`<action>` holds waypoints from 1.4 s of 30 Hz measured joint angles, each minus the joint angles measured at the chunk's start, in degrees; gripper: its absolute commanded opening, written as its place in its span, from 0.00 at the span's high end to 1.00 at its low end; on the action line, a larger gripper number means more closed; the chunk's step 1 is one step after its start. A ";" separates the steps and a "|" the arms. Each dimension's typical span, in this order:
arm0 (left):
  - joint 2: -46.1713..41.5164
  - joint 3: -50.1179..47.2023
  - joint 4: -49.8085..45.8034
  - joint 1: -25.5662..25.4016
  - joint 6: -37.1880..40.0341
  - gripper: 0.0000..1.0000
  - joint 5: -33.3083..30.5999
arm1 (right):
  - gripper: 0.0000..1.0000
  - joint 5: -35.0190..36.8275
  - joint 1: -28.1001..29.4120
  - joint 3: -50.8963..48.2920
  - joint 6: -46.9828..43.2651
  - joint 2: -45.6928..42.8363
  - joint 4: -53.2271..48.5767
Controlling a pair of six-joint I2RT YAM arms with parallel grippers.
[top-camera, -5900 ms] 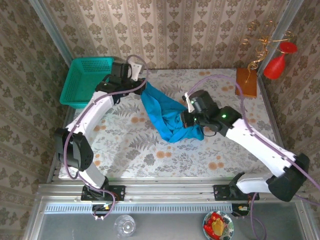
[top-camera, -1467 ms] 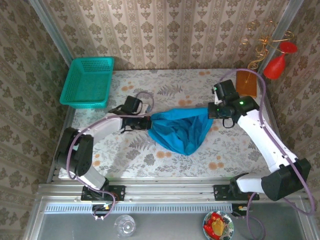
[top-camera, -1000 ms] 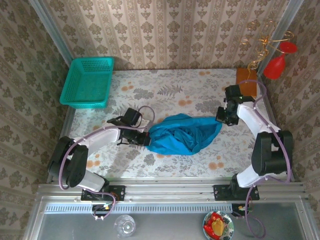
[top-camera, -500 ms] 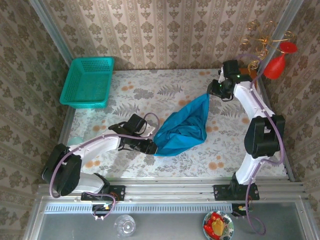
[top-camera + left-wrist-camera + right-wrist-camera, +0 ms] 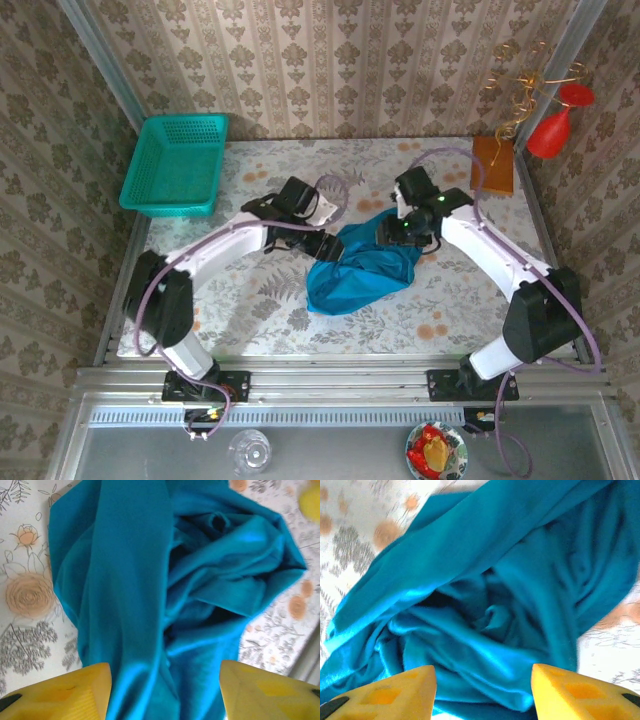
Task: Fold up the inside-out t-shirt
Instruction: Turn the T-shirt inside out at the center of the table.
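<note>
Shows the t-shirt (image 5: 360, 275) crumpled in a heap near the middle of the surface (image 5: 250, 300), left end effector (image 5: 328, 245) at its left edge, right end effector (image 5: 390, 235) over its far edge, both spread wide, gripping nothing.

A robot lab cell dressed up as a home: the surface (image 5: 250, 300) wears a floral cloth, damask wallpaper (image 5: 350, 70) rises behind and beside it, an aluminium rail (image 5: 340, 384) carrying two bolted arm bases (image 5: 205, 383) runs along its near edge, and a red ornament (image 5: 553, 130) on gilt wire stands by its far right corner
</note>
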 measured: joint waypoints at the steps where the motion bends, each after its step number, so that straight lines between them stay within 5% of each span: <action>1: 2.29 1.73 -1.01 0.00 1.07 0.40 -0.52 | 0.44 0.02 1.33 -0.20 0.02 0.33 -0.04; 6: 10.03 6.82 -4.39 0.02 4.96 0.46 -1.29 | 0.46 0.00 5.44 -0.26 0.33 4.15 0.48; 9: 11.56 6.91 -4.57 0.55 5.66 0.65 -0.50 | 0.49 -0.02 7.34 -0.17 0.92 7.48 1.68; 10: 11.80 6.91 -4.48 1.01 5.60 0.73 -0.42 | 0.52 0.00 7.85 0.00 1.05 8.63 1.77; 12: 11.89 6.64 -3.76 2.49 4.74 0.87 -0.35 | 0.77 0.07 8.48 0.44 1.05 10.58 1.75; 15: 11.39 4.87 -0.37 5.31 3.28 0.94 -0.28 | 1.00 0.94 9.07 0.81 1.01 12.33 1.60; 19: 8.07 -1.27 5.07 10.05 0.42 1.00 1.18 | 1.00 3.48 9.27 0.81 1.31 10.80 0.87; 30: 0.00 -14.62 12.28 22.03 -5.16 1.00 2.25 | 1.00 10.93 7.93 -0.04 1.11 -11.10 -4.76; 35: -3.04 -21.94 13.07 26.43 -6.88 1.00 1.51 | 1.00 14.29 1.16 -4.79 2.49 -22.10 -6.45; 42: -8.94 -24.87 11.98 28.76 -7.74 0.54 -2.60 | 1.00 13.29 -6.05 -14.19 4.57 -26.34 -6.38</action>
